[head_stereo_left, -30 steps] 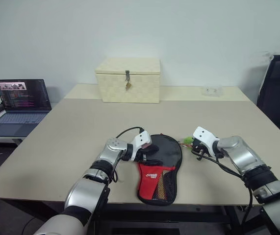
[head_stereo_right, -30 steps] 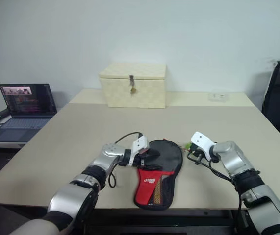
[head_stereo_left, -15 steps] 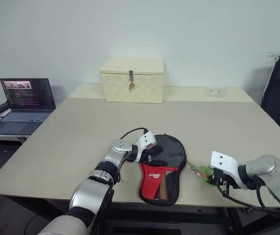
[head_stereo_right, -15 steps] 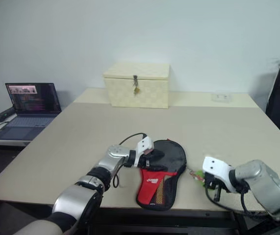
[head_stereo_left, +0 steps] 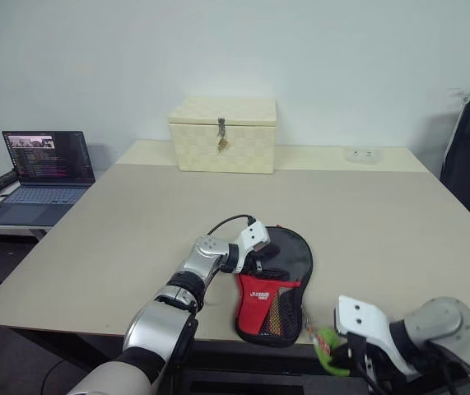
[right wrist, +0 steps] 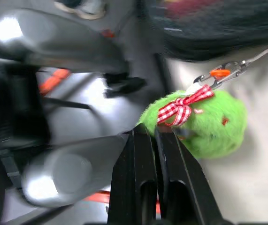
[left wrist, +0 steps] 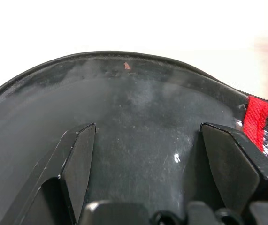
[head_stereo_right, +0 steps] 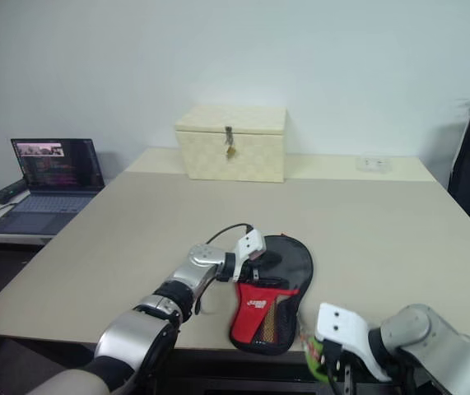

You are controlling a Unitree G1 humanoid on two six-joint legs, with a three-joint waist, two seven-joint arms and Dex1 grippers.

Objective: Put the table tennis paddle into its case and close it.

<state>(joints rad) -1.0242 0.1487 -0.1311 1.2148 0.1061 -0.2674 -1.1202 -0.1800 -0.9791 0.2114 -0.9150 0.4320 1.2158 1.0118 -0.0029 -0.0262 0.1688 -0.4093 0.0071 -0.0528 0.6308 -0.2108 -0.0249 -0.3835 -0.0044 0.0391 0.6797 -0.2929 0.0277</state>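
Right gripper (right wrist: 157, 136) pinched on green ball (right wrist: 204, 124).

paddle handle hidden in case (head_stereo_left: 276, 284)

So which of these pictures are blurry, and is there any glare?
Right wrist view: the background behind the green fuzzy ball is smeared, with bright streaks on grey shapes, while the shut right gripper stays sharp. Left wrist view: the table is washed out white, and the case shows a small glint. Both eye views are evenly lit and sharp, except for the blurred right gripper and green ball.
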